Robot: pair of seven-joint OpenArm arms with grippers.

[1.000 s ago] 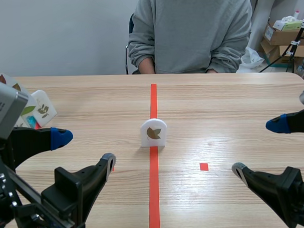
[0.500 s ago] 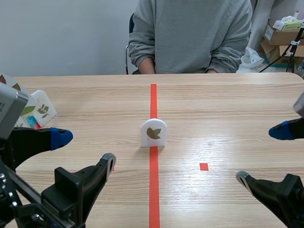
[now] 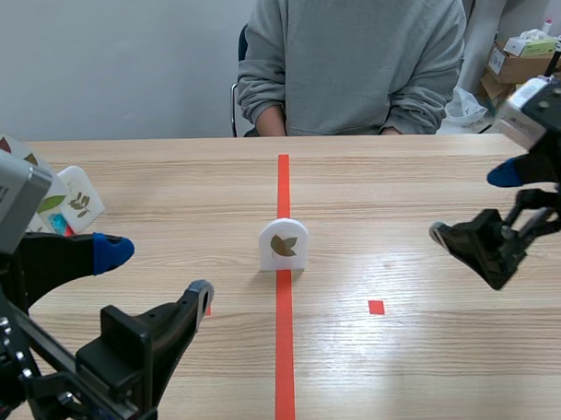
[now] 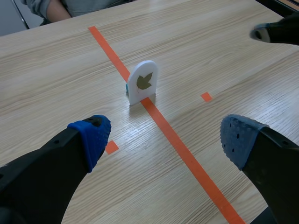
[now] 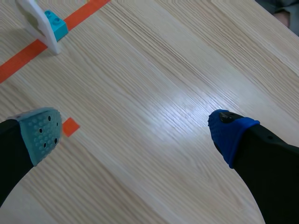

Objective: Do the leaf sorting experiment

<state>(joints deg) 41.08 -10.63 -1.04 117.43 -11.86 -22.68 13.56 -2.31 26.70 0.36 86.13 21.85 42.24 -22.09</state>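
Right pincer (image 3: 469,203) aloft, gaping empty (left pincer (image 3: 159,271) likewise); wood table (image 3: 169,177), orange tape (image 3: 282,191), cardboard boxes (image 3: 520,63) behind.

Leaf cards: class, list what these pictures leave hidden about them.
Leaf card pile: scene view, partly behind the left arm; count unclear.
Standing leaf card: right wrist view, cut off by the edge, its picture turned away.
Blue block: scene view, hidden behind that card.
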